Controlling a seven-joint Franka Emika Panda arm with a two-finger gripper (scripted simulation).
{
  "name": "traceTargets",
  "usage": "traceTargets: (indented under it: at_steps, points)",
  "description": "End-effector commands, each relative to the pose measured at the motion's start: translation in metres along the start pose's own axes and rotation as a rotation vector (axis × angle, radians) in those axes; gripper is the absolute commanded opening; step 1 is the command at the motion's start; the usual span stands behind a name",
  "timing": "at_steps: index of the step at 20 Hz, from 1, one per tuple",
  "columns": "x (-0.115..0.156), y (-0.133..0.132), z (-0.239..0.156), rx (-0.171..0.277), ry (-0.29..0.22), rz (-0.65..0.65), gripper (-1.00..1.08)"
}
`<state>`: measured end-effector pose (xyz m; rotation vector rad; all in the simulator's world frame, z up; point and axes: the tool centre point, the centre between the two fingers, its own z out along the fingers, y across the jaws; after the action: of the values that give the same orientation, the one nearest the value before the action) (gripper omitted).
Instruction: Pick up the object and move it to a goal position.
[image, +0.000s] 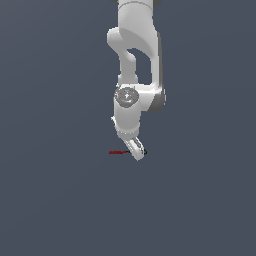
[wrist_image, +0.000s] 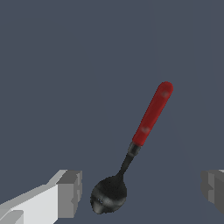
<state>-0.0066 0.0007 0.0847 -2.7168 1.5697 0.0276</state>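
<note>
Flat slate-grey bench (image: 60, 200) is filling both views, bare of markings, with no goal marker showing. Lying flat on it is the spoon (wrist_image: 146, 122), its red handle (wrist_image: 153, 113) running away from a small black bowl (wrist_image: 108, 195); in the exterior view the red handle (image: 117, 152) is poking out toward that view's left from under the arm, while the bowl is mostly hidden behind the fingers. The gripper (image: 138, 153) is hanging low over the spoon with its jaws spread wide and holding nothing: in the wrist view one finger pad (wrist_image: 70, 194) is sitting just beside the bowl and the other finger pad (wrist_image: 213, 190) is standing well apart on the far side. The step in hand looks like lining up for the grasp. Closing here would likely catch only the bowl's edge, so shifting the gripper toward the neck or handle, centring the spoon between the pads, then lowering until the tips are nearly touching the bench before squeezing seems wisest, since so thin a utensil could easily slip or pivot.
</note>
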Motion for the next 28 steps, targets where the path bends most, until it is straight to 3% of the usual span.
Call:
traceTargets:
  at_steps: [1,14,28]
  points:
    - [0.000,0.000,0.004,0.001,0.002,0.073,1.00]
    - [-0.001,0.002,0.021,0.007,0.013,0.364,1.00]
    - [-0.001,0.002,0.029,0.009,0.015,0.419,1.00]
